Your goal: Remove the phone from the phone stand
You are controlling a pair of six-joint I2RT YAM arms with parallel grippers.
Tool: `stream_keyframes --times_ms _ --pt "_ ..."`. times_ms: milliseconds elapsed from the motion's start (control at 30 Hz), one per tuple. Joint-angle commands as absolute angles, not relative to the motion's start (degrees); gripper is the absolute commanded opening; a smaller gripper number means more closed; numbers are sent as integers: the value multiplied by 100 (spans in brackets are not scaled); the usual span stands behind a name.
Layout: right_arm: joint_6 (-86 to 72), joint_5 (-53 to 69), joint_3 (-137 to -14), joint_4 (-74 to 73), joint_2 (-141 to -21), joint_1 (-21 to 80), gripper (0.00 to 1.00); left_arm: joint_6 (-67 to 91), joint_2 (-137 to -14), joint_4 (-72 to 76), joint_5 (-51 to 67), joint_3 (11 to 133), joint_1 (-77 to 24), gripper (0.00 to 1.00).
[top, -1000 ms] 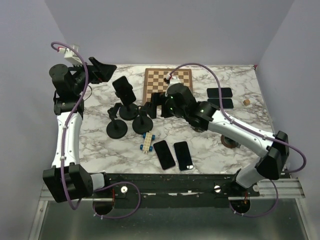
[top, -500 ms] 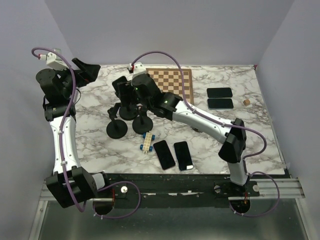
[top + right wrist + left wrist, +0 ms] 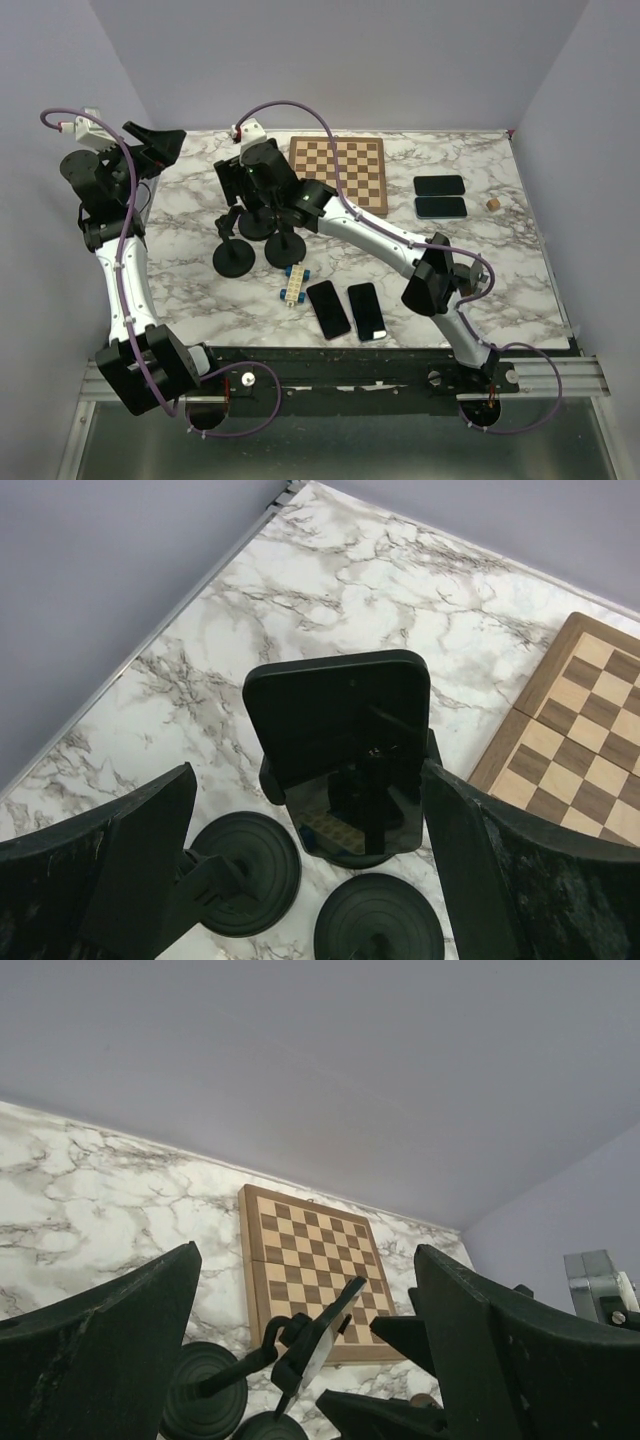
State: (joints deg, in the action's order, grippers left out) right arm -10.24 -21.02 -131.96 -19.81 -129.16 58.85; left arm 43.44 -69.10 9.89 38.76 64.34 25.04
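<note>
Approach step: your right fingers (image 3: 120, 860) are spread wide, empty, lined up on the phone (image 3: 340, 740), which sits upright in its phone stand (image 3: 256, 226) toward the table's far-left corner. Next, advance, pinch its edges, lift clear. Left fingers (image 3: 110, 1330) are apart, holding nothing.

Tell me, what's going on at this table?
A two-armed robot is set to take a phone off its stand. The right gripper is open and lined up on the phone, which sits upright in the phone stand, not yet gripped. The left gripper is open too, raised off to the left, holding nothing.
</note>
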Motion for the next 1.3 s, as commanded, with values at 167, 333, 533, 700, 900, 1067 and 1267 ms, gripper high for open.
stream_keyframes --times_ms 167,333,533,700,900,1067,1267 --pt "-502 -2613 -13623 -1780 -13279 5885 100 5045 -6825 1885 4218 6116 2765 95" --pt "-667 -2425 -13733 -1716 -13406 5776 100 5223 -6897 2102 4303 6054 2864 95" --pt "-686 -2349 -13900 -1670 -13601 5717 100 5403 -6995 2301 4394 6008 2894 95" --pt "-680 -2338 -14009 -1639 -13718 5709 100 5538 -7135 2443 4507 6020 2893 94" --pt "-684 -2455 -13982 -1547 -13778 5711 100 5692 -7311 2608 4560 5963 2898 95" --pt "-639 -2408 -14012 -1538 -13859 5700 91 5763 -7372 2688 4587 5941 2890 95" --pt "-718 -2307 -14020 -1563 -13849 5674 62 5732 -7421 2648 4578 5953 2821 94"
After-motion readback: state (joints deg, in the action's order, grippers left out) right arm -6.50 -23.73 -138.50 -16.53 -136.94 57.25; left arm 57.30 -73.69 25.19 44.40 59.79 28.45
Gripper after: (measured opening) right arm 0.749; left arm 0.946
